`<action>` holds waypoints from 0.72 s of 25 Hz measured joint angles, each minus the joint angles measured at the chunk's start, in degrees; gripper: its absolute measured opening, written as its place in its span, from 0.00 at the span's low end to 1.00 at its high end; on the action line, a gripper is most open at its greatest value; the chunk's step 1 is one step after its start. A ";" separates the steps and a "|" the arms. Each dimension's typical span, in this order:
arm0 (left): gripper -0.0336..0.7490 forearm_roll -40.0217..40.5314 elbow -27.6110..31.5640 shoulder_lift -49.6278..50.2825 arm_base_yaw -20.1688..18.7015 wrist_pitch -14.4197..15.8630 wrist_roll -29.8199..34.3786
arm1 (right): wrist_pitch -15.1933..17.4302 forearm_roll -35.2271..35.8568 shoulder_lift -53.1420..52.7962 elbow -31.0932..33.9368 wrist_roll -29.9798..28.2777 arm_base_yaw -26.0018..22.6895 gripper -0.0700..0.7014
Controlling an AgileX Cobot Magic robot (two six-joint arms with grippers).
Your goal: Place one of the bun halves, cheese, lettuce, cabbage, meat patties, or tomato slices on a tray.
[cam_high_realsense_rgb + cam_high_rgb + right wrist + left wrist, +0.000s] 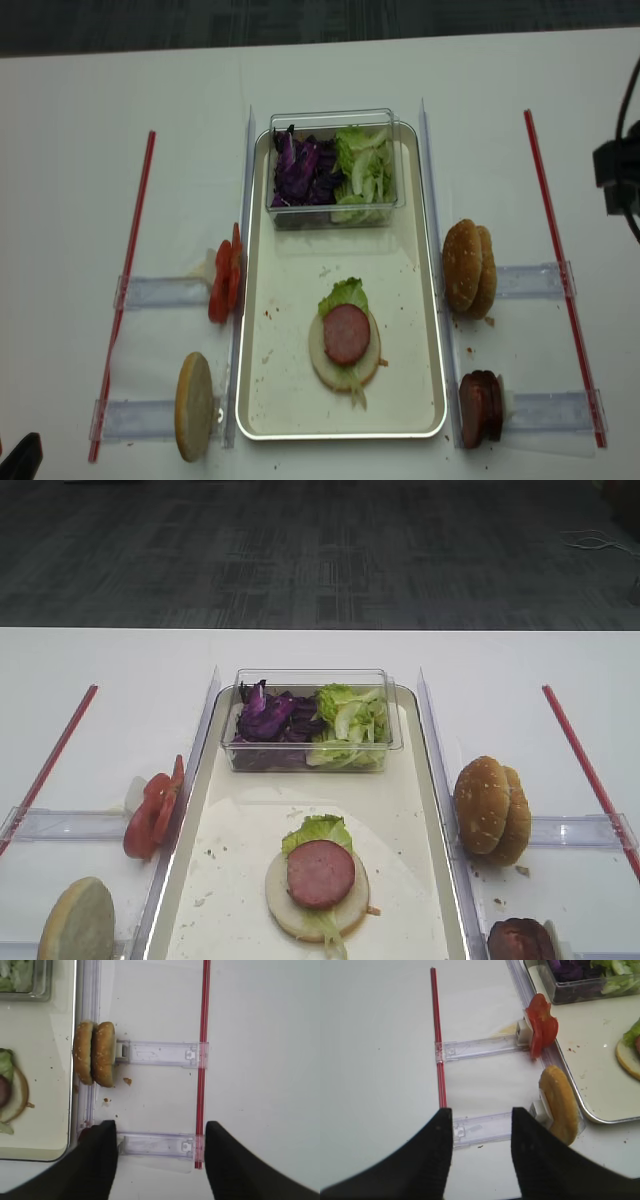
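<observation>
Pink meat patties [480,408] show from overhead; both jaws gape, empty.

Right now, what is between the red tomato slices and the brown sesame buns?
The long cream-silver tray, holding a pale flat bun half topped with green lettuce and a round pink meat patty. The realsense high view shows it.

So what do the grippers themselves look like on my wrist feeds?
Each gripper shows as two plain matte black fingers with smooth, tapering shapes: the right gripper and the left gripper. No markings, pads of another colour or cables are visible on either.
</observation>
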 joint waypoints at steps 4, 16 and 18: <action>0.39 0.00 0.00 0.00 0.00 0.00 0.00 | 0.25 0.00 -8.37 4.30 -0.36 0.00 0.63; 0.39 0.00 0.00 0.00 0.00 0.00 0.00 | 1.30 1.24 -32.41 13.36 -0.59 0.00 0.63; 0.39 0.00 0.00 0.00 0.00 0.00 0.00 | 1.43 1.26 -35.58 14.33 -0.59 0.00 0.63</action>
